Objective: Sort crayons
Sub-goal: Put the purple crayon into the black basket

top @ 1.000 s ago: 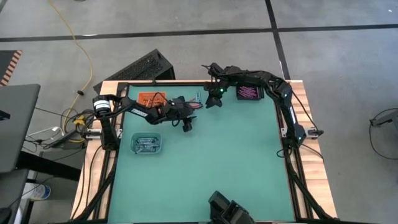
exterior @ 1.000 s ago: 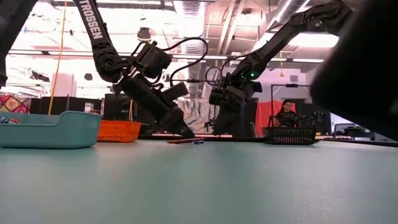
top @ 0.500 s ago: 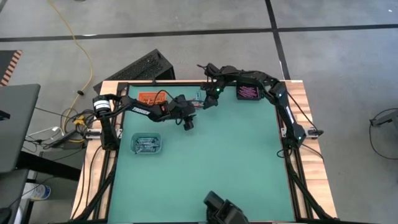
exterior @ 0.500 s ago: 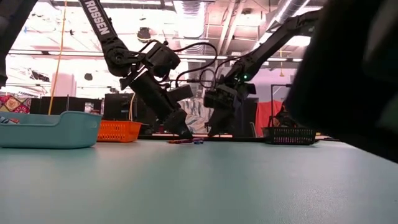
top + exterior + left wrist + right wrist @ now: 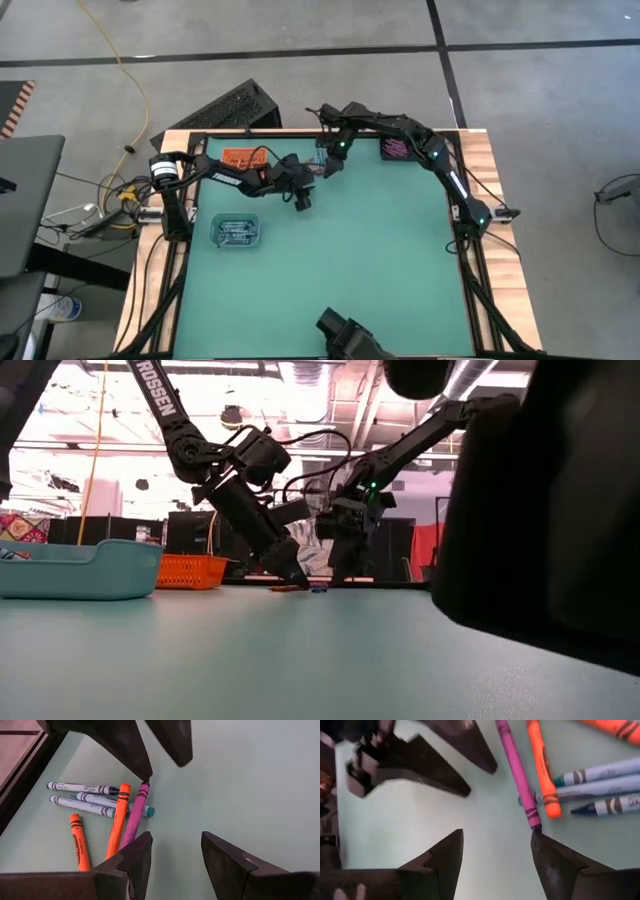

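Several crayons lie flat in a loose heap on the green table near its far edge [image 5: 319, 160]. In the left wrist view they are a purple one [image 5: 135, 815], two orange ones [image 5: 118, 820] and some blue-grey ones [image 5: 85, 787]. My left gripper [image 5: 175, 837] stands open just on the near side of the heap, slanting down, with nothing between its fingers. My right gripper [image 5: 497, 832] is open too and comes down at the heap from the far side, opposite the left one. My right gripper meets the purple crayon's pointed end [image 5: 535, 825] with the tip of one finger [image 5: 540, 840]; the other finger stands apart over bare table. The fingers slant down from the far side. The crayon lies flat on the table.
An orange tray [image 5: 240, 158] stands at the far left, a teal tray [image 5: 236, 231] holding crayons is nearer on the left, and a black tray [image 5: 397, 148] is at the far right. A dark bulky thing [image 5: 345, 338] at the near edge blocks the low view's right half.
My right gripper has gone along the far edge toward the table's left, rolling a little. My left gripper has stayed where it was, tipping slightly steeper. The dark thing at the near edge has shifted left.
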### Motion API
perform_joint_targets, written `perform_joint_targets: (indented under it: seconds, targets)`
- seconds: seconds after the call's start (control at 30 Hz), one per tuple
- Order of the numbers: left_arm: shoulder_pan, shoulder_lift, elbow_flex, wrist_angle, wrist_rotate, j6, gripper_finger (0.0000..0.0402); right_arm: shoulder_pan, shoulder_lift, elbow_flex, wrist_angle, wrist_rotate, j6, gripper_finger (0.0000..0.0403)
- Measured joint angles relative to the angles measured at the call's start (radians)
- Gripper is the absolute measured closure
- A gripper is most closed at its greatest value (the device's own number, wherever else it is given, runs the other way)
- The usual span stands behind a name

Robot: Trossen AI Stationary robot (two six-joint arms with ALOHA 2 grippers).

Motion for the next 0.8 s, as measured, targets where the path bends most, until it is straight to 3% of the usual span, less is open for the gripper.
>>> perform_joint_targets:
  seconds: [0.8]
  targets:
    - [0.000, 0.000, 0.000, -0.013, -0.028, 0.073, 0.0239, -0.001, 0.011, 0.041, -0.108, 0.059, -0.071, 0.0163]
